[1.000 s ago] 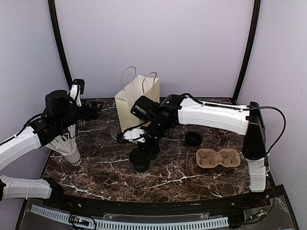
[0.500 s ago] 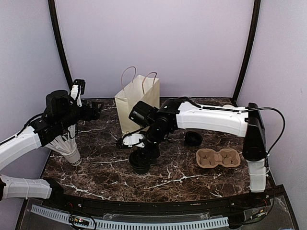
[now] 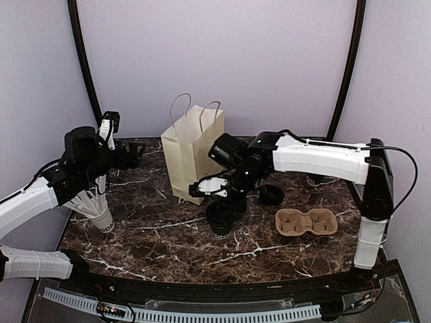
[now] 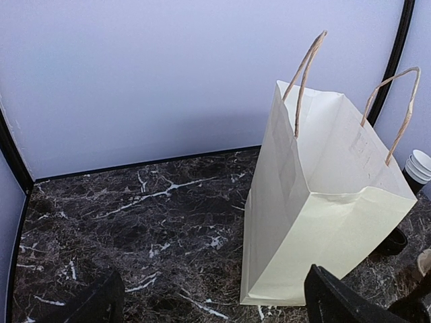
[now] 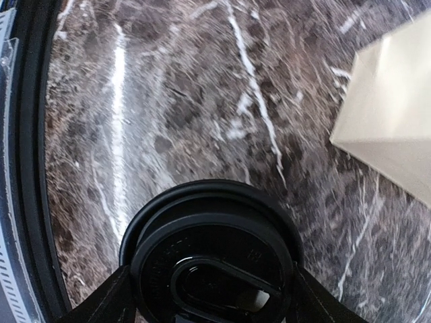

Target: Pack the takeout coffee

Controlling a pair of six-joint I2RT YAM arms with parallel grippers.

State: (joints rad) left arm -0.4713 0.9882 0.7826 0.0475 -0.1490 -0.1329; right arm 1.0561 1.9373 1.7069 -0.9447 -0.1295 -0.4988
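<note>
A takeout coffee cup [image 3: 221,221] with a round black lid [image 5: 214,259] sits between the fingers of my right gripper [image 3: 224,214], which is shut on it at the lid's rim, just above the marble. The wrist view is blurred. The tan two-hole tray [image 3: 306,222] lies to the right of it, empty. A loose black lid lies behind the tray's left end. My left gripper [image 3: 135,153] hovers open at the back left, facing the cream paper bag [image 4: 323,202], nothing between its fingers [image 4: 333,303].
The handled paper bag [image 3: 194,151] stands upright at the back centre. A white cup of wrapped sticks [image 3: 91,205] is at the left edge. Stacked white cups [image 4: 419,165] show past the bag. Curved dark posts frame the walls.
The right arm has swung to the right with the lidded cup, away from the bag's front and nearer the tray. The left arm has stayed still.
</note>
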